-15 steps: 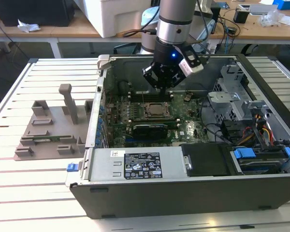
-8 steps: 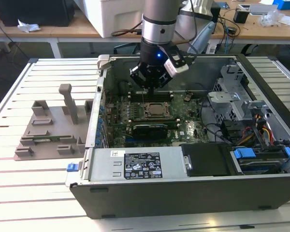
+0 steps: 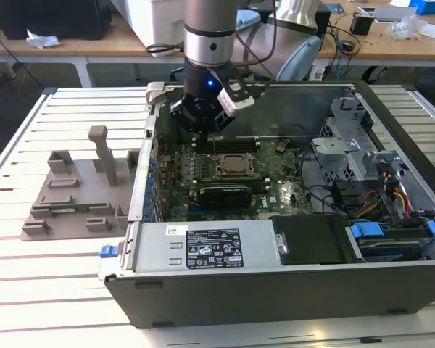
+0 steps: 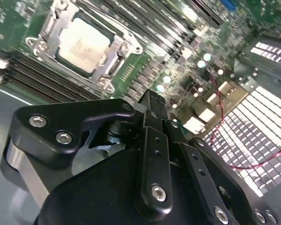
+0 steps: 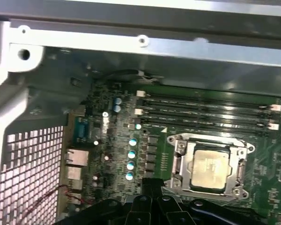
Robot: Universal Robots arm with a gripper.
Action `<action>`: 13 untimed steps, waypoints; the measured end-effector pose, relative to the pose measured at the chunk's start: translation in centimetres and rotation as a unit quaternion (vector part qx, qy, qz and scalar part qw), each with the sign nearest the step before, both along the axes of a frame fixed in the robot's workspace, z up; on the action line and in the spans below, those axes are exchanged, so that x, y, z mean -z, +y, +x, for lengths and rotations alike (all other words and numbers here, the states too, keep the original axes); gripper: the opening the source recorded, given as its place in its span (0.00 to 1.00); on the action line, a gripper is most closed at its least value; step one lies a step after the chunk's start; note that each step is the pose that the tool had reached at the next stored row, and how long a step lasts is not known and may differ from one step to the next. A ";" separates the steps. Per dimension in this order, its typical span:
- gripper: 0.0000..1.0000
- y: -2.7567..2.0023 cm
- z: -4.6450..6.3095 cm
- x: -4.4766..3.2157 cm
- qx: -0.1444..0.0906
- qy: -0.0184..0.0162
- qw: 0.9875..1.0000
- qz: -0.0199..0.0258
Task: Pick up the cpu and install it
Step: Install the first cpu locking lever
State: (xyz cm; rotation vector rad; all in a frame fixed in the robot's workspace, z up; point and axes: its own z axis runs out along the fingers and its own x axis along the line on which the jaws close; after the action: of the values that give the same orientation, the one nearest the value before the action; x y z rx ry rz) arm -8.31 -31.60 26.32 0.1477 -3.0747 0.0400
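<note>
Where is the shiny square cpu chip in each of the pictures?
Exterior view: the cpu sits in its socket on the green board, inside the open computer case, just below the gripper.
Second wrist view: the cpu lies in the metal socket frame, beyond the black gripper body.
First wrist view: the cpu lies in the same frame.
Shared landmark: the long memory slots beside the socket, seen in both wrist views.

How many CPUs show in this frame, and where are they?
1. The cpu sits in the metal socket frame on the green motherboard, seen in both wrist views, inside the open computer case. The gripper is above the board beside it. Others may be hidden.
</note>
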 end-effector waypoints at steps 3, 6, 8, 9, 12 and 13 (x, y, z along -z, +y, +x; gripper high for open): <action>0.11 0.42 -0.4 0.01 0.000 0.000 1.000 0.001; 0.11 2.22 -0.4 0.08 0.000 0.000 1.000 0.004; 0.11 2.69 -0.4 0.09 0.000 0.000 1.000 0.004; 0.11 2.96 -0.2 0.09 0.000 0.000 1.000 0.004; 0.11 3.14 0.9 0.06 0.000 0.000 1.000 0.004; 0.11 3.25 1.2 0.00 0.000 0.000 1.000 0.004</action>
State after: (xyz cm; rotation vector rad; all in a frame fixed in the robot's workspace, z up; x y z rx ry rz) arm -7.10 -28.35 26.32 0.1484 -3.0750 0.0278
